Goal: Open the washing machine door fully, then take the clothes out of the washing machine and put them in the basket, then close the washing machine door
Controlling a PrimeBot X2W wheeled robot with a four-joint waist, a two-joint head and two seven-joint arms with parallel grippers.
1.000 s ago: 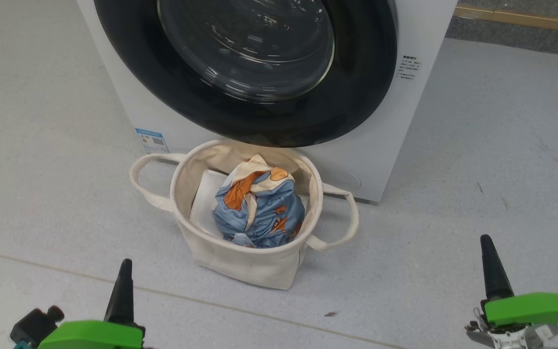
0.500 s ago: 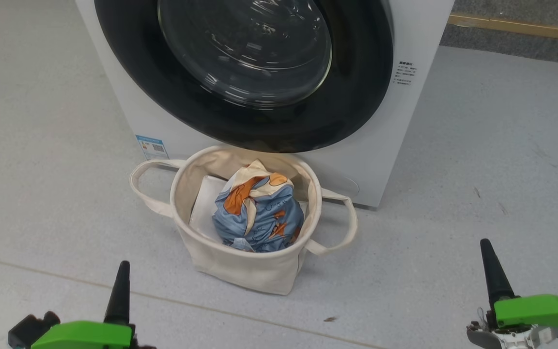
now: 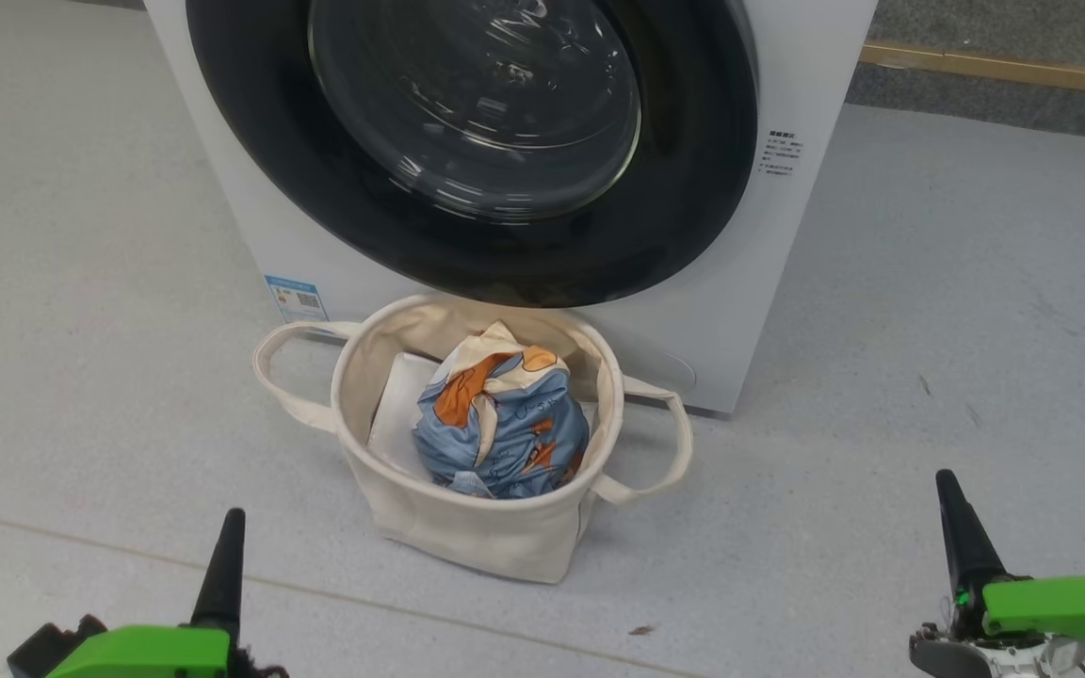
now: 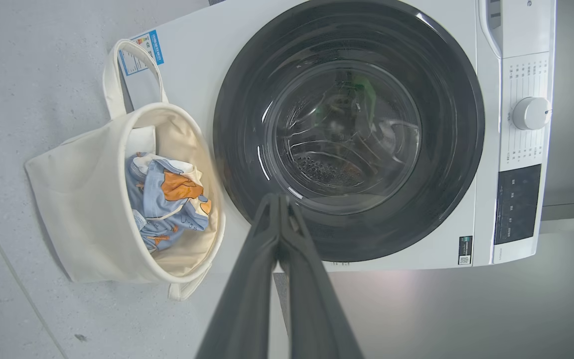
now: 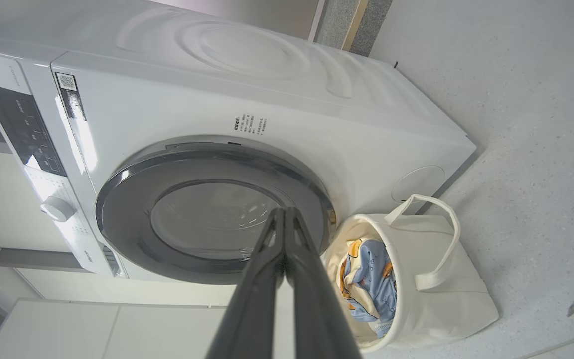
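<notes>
The left gripper was clenched on nothing, fingers pressed together. Ahead of it and to its right stood the basket, the clothes bundled inside beside a white folded sheet. Beyond, the washing machine door sat shut on the washing machine. The right gripper, right of the basket, was clenched and empty.

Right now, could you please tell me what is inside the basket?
The clothes bundle sits in the basket beside a white folded sheet; the basket's bottom is covered.
</notes>
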